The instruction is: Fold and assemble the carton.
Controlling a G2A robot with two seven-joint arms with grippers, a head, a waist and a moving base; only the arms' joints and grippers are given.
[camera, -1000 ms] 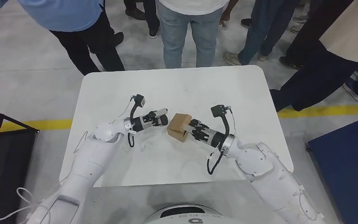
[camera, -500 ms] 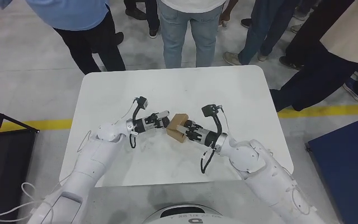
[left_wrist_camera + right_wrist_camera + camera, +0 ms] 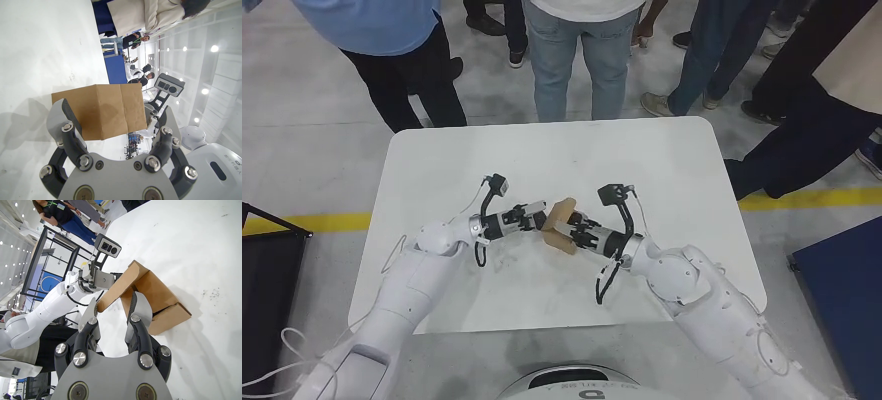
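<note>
Smooth white table [image 3: 542, 160], creased brown cardboard carton [image 3: 560, 222]

Top view overhead, looking down at table [image 3: 442, 170]; wrist views close, facing carton [image 3: 105, 111] from opposite sides

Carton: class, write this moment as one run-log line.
carton part-folded, on table | left arm: jaws open at its side | right arm: jaws open astride a flap | assembly unfinished
</note>
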